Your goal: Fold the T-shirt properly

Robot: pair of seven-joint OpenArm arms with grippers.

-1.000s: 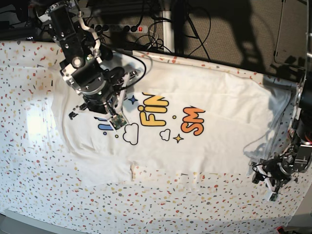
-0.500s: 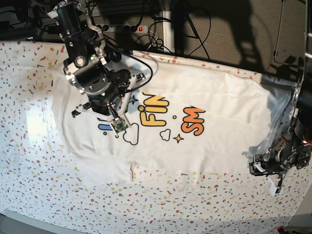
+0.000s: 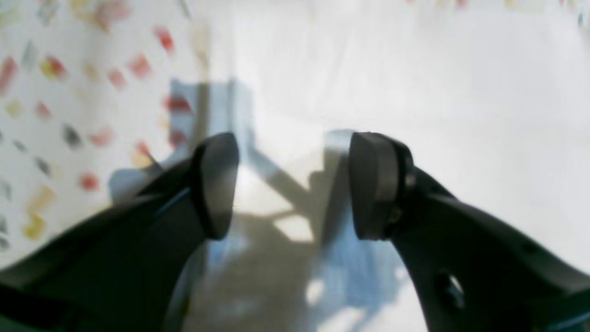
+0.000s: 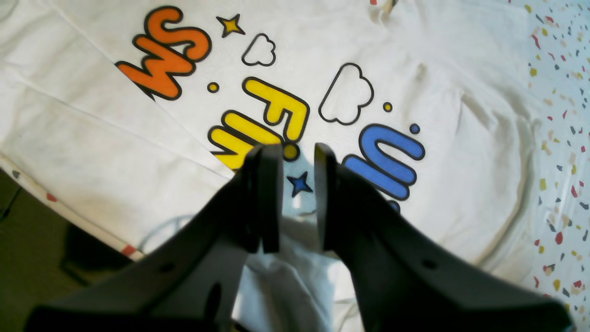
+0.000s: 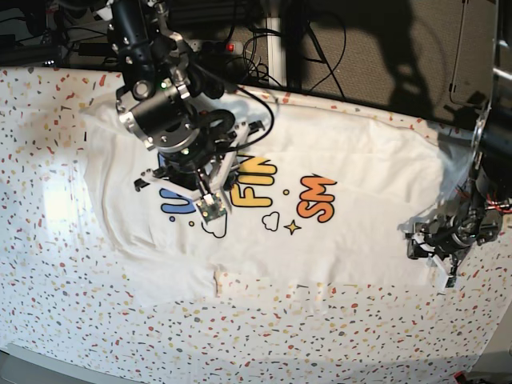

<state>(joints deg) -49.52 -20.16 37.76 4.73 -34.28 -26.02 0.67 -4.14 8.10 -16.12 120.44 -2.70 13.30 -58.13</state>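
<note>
Lying print-up and mostly flat across the middle of the speckled counter (image 5: 48,304), the soft, creased white T-shirt (image 5: 360,160) is already partly folded, the right gripper (image 4: 297,205) hovering narrowly parted and empty above its lettering, the left gripper (image 3: 292,184) spread low over its lower-right hem, probably to pinch it.

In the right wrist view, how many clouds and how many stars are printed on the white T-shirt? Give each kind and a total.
Black-outlined clouds: 2
Stars, one yellow and one blue: 2
Total on the white cotton T-shirt: 4
</note>
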